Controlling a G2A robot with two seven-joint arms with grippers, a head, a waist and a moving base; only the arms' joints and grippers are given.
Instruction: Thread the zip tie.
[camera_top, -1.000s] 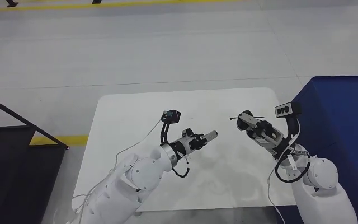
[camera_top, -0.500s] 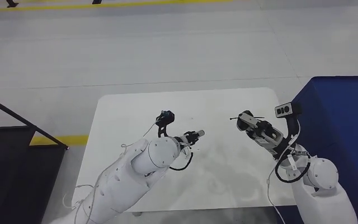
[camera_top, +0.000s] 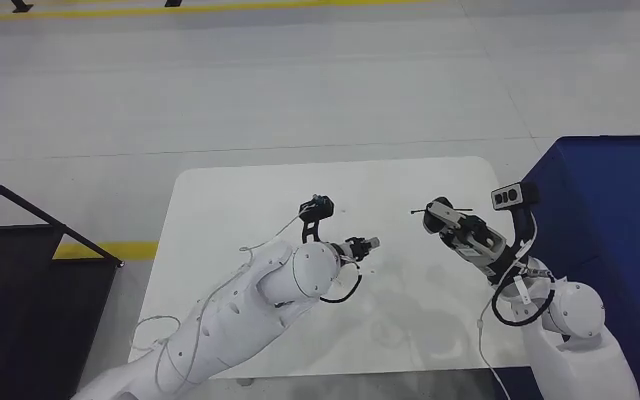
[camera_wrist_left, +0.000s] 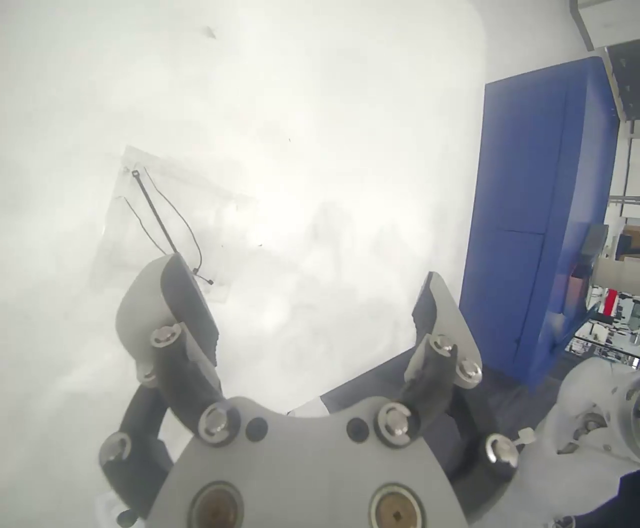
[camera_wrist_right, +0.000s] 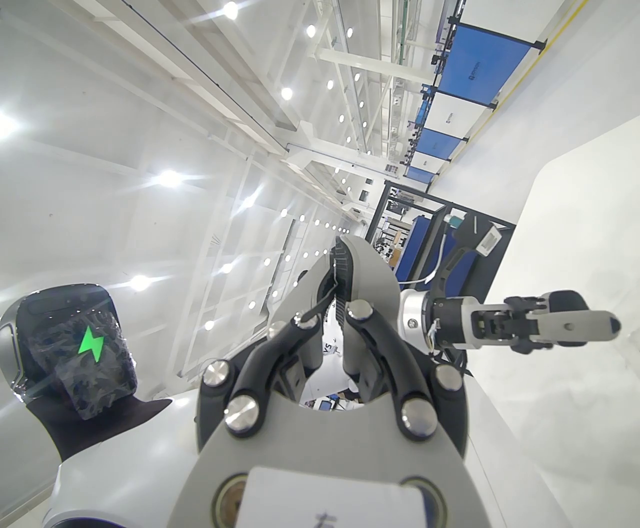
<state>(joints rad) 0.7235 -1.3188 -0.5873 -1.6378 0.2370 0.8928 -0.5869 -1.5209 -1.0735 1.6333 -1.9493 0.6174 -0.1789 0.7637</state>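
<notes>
My right gripper (camera_top: 433, 214) hangs above the table's right part, shut on a thin black zip tie (camera_top: 416, 211) whose end sticks out toward the table's middle. In the right wrist view the tie (camera_wrist_right: 324, 297) runs between the closed fingers of that gripper (camera_wrist_right: 338, 260). My left gripper (camera_top: 370, 243) hovers over the table's middle, open and holding nothing, pointing slantwise down to the right. In its own view the left gripper (camera_wrist_left: 300, 270) stands with jaws wide apart, above a clear bag (camera_wrist_left: 165, 225) with more black zip ties (camera_wrist_left: 152, 210) lying flat on the table.
The white table (camera_top: 220, 220) has a rounded edge. A blue cabinet (camera_top: 590, 200) stands close at the right, beside the right arm. A dark frame (camera_top: 40, 290) stands to the left of the table.
The left arm has swung and turned at the wrist; its gripper pulled back a little, then came forward again toward the right gripper. The right arm and its tie have stayed still.
</notes>
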